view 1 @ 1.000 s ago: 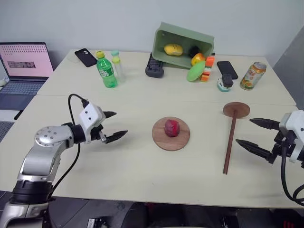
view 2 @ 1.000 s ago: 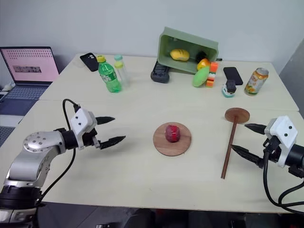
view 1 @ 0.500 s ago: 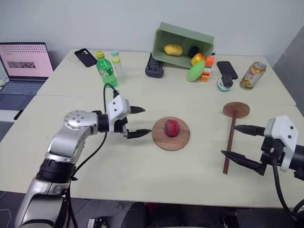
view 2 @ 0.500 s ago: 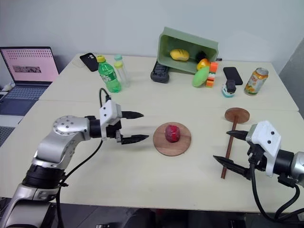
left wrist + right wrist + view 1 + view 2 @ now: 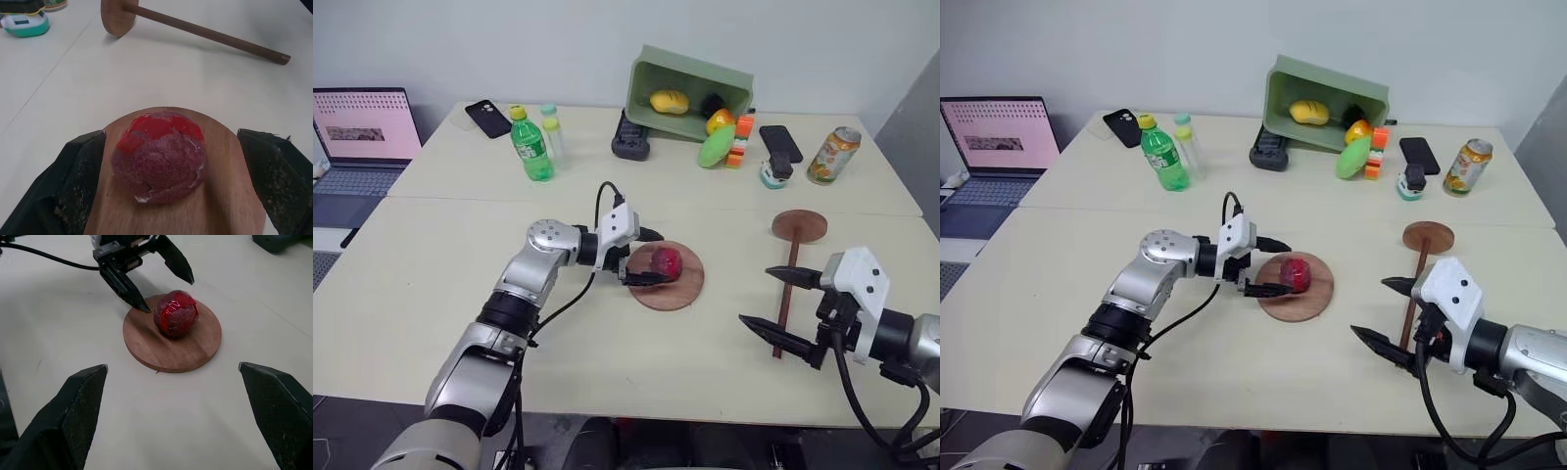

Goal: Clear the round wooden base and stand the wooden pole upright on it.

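The round wooden base (image 5: 682,290) lies flat at the table's middle with a red fruit (image 5: 666,261) on it. My left gripper (image 5: 653,258) is open at the base's left edge, one finger on each side of the fruit (image 5: 159,156), not closed on it. The wooden pole (image 5: 788,294) lies flat on the table to the right, its dark disc (image 5: 800,225) at the far end. My right gripper (image 5: 756,296) is open and empty just left of the pole's near end, pointing toward the base (image 5: 195,340).
At the back, a green bin (image 5: 690,93) lies tipped on its side with toy fruit spilling out. A green bottle (image 5: 532,147), a drink can (image 5: 832,155), phones and a black device (image 5: 631,137) also stand there. A laptop (image 5: 362,132) sits far left.
My left gripper swept right across the table to the base and now straddles the red fruit. My right gripper moved left, past the pole's near end. Both stayed open.
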Available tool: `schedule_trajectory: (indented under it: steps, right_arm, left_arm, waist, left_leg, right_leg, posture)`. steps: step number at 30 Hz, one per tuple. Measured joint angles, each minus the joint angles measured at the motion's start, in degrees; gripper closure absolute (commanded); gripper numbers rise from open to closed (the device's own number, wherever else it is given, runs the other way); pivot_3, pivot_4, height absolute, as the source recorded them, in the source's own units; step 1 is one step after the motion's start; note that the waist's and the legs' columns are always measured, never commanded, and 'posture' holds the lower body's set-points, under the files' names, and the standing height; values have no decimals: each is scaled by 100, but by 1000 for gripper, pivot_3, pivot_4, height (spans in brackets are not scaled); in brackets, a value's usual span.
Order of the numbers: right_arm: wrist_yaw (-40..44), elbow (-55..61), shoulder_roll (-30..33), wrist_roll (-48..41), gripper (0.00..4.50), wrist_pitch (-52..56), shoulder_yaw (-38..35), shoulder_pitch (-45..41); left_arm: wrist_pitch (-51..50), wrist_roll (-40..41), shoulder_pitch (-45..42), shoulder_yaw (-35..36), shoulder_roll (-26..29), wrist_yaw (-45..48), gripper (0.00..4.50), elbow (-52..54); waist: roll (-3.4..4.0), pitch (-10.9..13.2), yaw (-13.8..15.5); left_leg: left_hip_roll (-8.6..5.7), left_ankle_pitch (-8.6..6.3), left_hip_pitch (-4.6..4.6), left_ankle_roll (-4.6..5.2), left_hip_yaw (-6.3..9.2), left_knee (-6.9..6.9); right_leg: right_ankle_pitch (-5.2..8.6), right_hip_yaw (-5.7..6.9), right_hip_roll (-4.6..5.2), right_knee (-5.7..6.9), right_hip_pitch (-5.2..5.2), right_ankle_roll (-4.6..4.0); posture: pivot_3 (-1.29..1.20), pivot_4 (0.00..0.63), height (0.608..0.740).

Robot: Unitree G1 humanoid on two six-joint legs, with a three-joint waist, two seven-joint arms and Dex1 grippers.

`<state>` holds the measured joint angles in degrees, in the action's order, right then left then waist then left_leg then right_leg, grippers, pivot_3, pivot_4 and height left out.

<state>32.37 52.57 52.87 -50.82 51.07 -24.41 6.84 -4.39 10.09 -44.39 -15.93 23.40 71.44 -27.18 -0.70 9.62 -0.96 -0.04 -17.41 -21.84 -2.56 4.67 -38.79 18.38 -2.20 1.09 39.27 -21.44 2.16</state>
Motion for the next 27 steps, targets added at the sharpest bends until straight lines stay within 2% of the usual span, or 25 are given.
schedule_trajectory:
  steps: [10, 11, 12, 17, 20, 23, 27]
  right_arm:
    - [-238, 62, 35, -14, 0, 2, 167, -68]
    - [-248, 67, 38, -13, 0, 2, 185, -67]
    - [-251, 74, 41, -13, 0, 1, 210, -69]
    - [-253, 108, 43, 1, 0, -6, 309, -62]
    - [-241, 108, 55, 10, 0, -23, 317, -29]
    - [-164, 108, 69, 12, 0, -75, 318, 31]
    - [22, 108, 79, -1, 0, -197, 322, 43]
  left_arm:
    - [620, -470, -317, -67, -532, 18, 30, -1207]
    - [648, -485, -342, -66, -553, 15, 391, -1274]
    - [695, -500, -373, -64, -577, -2, 483, -1353]
    - [759, -505, -429, -40, -678, -59, 1512, -1528]
    - [762, -503, -450, -1, -705, -51, 1777, -1528]
    - [688, -415, -449, 75, -703, 13, 1797, -1459]
    - [29, 14, -358, 443, -539, 60, 1854, -711]
  waist:
    - [-2, 0, 0]
    - [-2, 0, 0]
    - [-2, 0, 0]
    - [-3, 0, -1]
    - [-3, 0, -1]
    - [-3, 1, -2]
    - [-4, 1, -17]
  left_leg:
    - [-8, 0, -1, 1, 1, -1]
    - [-8, 0, -2, 1, 2, -1]
    - [-9, 0, -1, 1, 3, -2]
    - [-10, 0, -2, 1, 6, -2]
    - [-10, 0, -2, 1, 7, -2]
    - [-10, 0, -2, 1, 8, -2]
    - [-6, 0, -2, 1, 18, -2]
  right_leg:
    - [1, 2, 5, 2, -1, 1]
    - [1, 2, 5, 2, 0, 1]
    - [0, 2, 6, 2, 0, 1]
    - [0, 2, 6, 2, 0, 2]
    - [0, 2, 6, 3, -1, 2]
    - [0, 2, 6, 3, -1, 2]
    - [1, 0, 6, 5, -3, 2]
  posture:
    - [0, 150, 740]
    - [0, 150, 740]
    - [0, 150, 740]
    - [0, 150, 740]
    - [0, 150, 740]
    - [0, 150, 740]
    - [0, 150, 740]
